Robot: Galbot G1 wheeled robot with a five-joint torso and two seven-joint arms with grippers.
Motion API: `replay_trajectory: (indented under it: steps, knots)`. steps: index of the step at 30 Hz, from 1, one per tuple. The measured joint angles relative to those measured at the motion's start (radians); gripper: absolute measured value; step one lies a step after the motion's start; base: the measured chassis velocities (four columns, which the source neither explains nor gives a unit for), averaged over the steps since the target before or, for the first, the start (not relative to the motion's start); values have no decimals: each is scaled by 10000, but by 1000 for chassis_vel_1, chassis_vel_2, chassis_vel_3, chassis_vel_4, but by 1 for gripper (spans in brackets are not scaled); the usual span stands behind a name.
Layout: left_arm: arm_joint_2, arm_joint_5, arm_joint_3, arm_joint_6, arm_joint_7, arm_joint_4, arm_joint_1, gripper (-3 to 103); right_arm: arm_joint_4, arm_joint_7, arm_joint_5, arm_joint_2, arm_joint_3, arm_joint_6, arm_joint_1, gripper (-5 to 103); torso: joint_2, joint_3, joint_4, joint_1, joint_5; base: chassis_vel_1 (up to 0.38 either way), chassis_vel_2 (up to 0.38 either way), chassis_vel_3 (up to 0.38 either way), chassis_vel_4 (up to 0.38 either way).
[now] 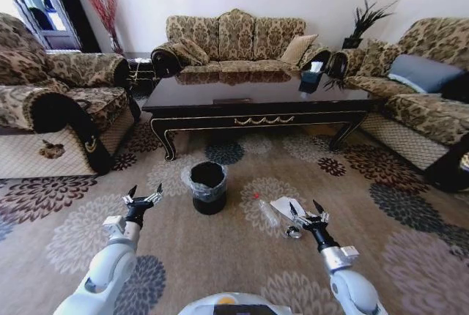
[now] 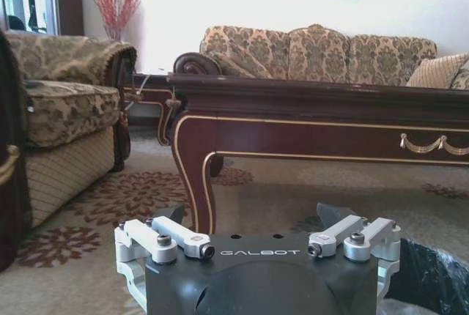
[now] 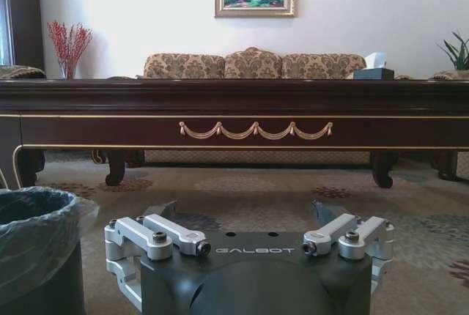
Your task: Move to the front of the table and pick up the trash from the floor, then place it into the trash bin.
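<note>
Right gripper [image 1: 306,212] (fingers spread) above trash [image 1: 282,213]; left gripper [image 1: 143,198] beside trash bin [image 1: 207,187].

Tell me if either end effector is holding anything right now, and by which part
Nothing is held. The left end effector and right end effector both hover open above the carpet, with the trash lying on the floor.

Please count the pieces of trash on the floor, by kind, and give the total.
Clear bottle with red cap: 1
Crumpled white paper: 1
Small shiny scrap: 1
Total: 3, all on the carpet beside the right gripper.
</note>
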State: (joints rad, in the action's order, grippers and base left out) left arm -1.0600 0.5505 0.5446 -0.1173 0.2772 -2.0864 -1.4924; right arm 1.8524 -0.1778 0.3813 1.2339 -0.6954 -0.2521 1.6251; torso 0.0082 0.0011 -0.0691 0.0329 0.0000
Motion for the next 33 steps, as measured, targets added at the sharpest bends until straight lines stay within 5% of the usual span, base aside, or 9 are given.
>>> replay_trajectory:
  steps: [8,14,20,23,33]
  knots:
    - [263,552,-877,-644,645,-148,675,100,-81,187,80,6,135,-420,-18,100,-1,2,-1,2,0,-130,126,133,-130]
    - [896,791,-1575,-1767,1216,-84,1741,100,-112,191,-18,96,155,-535,20,100,0,0,-2,0,0,-20,19,20,-22]
    - [1586,2545,-2248,-3422,2064,71,2986,100,-56,189,-211,245,195,-571,119,100,0,0,-1,-1,1,0,0,0,0]
    - [1804,3616,-2847,-4855,2865,315,3850,100,-69,186,-248,264,145,-640,174,100,0,0,-2,0,-3,0,0,0,0]
    - [1456,6192,-4062,-6046,4346,1061,5545,100,-67,182,-318,346,147,-664,180,100,0,1,-1,0,-1,0,0,0,0]
